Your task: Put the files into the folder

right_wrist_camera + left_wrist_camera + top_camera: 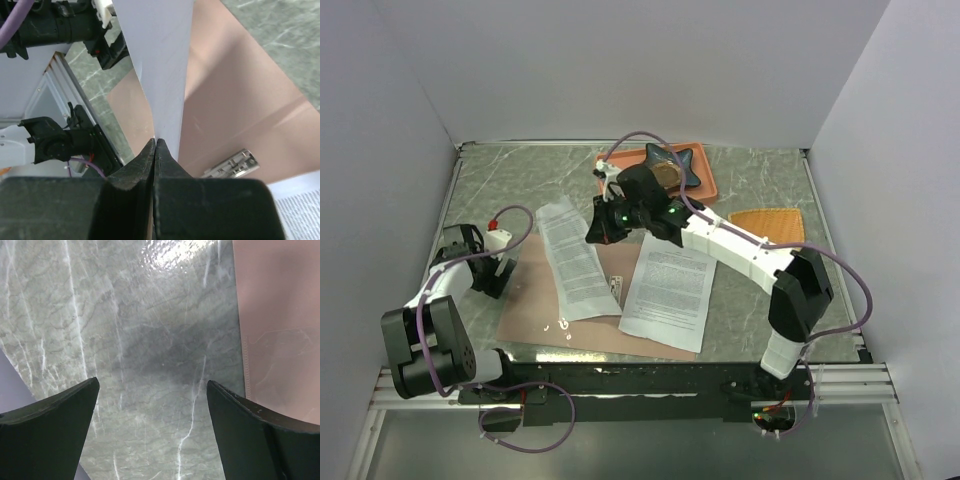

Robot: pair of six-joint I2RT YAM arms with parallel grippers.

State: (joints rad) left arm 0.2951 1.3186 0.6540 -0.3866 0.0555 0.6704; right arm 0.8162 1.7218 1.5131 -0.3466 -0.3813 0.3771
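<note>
Two robot arms work over a grey marble-patterned table (pixel 760 180) where one pinkish-brown folder (pixel 535 310) lies open and flat, a single silver metal clip (pixel 615 290) at its spine. Two white sheets make up the files: one sheet (pixel 572 262) lies across the folder's left half, its far end reaching past the folder's far edge, and the second sheet (pixel 668 290) rests on the right half, near corner stopping short of the folder's near edge. The right gripper (pixel 155 142) has its fingers pressed together on the edge of the first sheet, which rises pale and blank-sided in the right wrist view above the folder and clip. The left gripper (pixel 152 385) hangs with fingers spread wide and nothing between them, over bare table just beside the folder's left edge. Both sheets carry lines of small black print, too fine to read; no brand or label is legible anywhere. At the far side sits one salmon-orange tray (pixel 705 185) holding a dark star-shaped object (pixel 686 166), and one orange fan-shaped mat (pixel 767 224) lies to the right, apart from the folder.
</note>
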